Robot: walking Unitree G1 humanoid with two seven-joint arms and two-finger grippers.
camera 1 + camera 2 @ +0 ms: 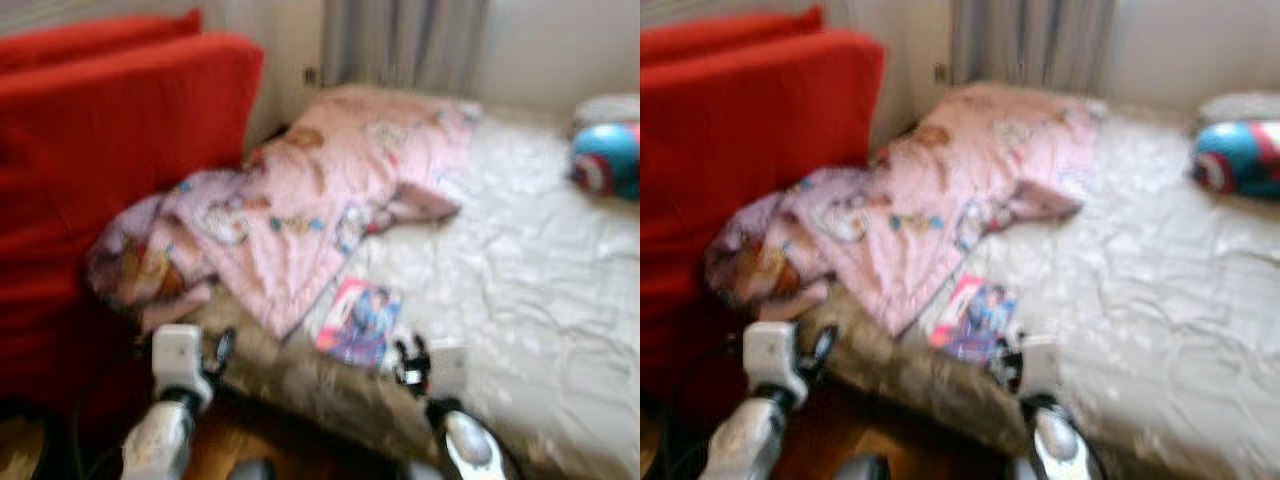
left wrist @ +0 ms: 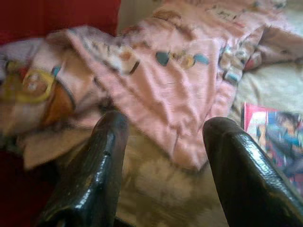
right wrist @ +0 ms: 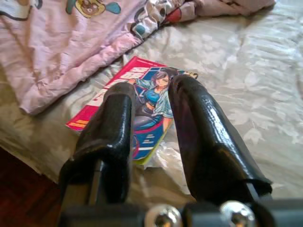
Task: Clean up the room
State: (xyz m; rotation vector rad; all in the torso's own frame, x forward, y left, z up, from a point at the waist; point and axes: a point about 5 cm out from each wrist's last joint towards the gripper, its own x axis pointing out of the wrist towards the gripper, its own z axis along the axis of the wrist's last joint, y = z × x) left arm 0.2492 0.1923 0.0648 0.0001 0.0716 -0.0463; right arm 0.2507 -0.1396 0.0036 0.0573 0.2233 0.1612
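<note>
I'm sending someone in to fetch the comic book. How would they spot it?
Find the bed with the pale sheet beside the red sofa. Near its front edge, below the pink cartoon blanket, lies the comic book: flat, glossy, red-bordered, with a drawn figure on its cover.

- A pink blanket (image 1: 310, 200) with cartoon prints lies crumpled across the bed's (image 1: 520, 290) left side; its lower end is bunched against the red sofa (image 1: 100, 160), its upper end reaches toward the curtain
- A comic book (image 3: 142, 111) with a red-edged cover showing a drawn figure in blue lies flat on the white sheet near the bed's front edge, just beside the blanket's hem and apart from it
- A blue, red and white round cushion (image 1: 607, 160) rests at the bed's far right
</note>
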